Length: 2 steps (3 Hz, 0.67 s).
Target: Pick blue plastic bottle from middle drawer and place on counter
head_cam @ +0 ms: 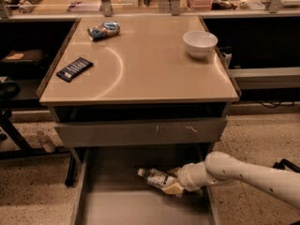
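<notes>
The blue plastic bottle [156, 177], clear with a white cap and a white label, lies tilted in the open middle drawer [140, 210], cap pointing to the upper left. My gripper [172, 185] reaches in from the right on its white arm and is shut on the bottle's base end, low over the drawer floor. The counter [140, 64] is the beige tabletop above the cabinet.
On the counter are a white bowl [200, 43] at the back right, a blue-and-white snack bag [103, 30] at the back left and a flat dark-blue packet [74, 69] at the left. A closed grey drawer front [140, 131] overhangs the open drawer.
</notes>
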{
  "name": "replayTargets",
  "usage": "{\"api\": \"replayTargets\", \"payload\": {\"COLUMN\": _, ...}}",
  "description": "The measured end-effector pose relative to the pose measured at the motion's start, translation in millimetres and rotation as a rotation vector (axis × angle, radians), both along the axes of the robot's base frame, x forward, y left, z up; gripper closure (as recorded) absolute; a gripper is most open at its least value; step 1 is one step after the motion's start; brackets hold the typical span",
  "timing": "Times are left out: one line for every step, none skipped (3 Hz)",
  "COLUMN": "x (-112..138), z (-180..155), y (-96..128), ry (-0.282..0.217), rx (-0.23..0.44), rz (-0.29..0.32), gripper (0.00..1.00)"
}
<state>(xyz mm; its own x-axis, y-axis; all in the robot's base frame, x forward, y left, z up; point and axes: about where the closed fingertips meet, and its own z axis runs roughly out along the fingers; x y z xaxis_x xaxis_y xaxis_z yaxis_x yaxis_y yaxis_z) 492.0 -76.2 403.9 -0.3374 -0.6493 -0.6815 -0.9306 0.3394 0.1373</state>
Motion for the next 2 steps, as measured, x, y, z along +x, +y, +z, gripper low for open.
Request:
{"api": "replayTargets", "payload": {"x": -11, "z": 43, "y": -17, "ry": -0.016, "rx": 0.014, "rz": 0.022, "gripper": 1.0}}
{"api": "replayTargets", "payload": {"x": -16, "z": 99, "y": -32, "ry": -0.06, "rx": 0.008, "rz": 0.055, "gripper": 1.0}}
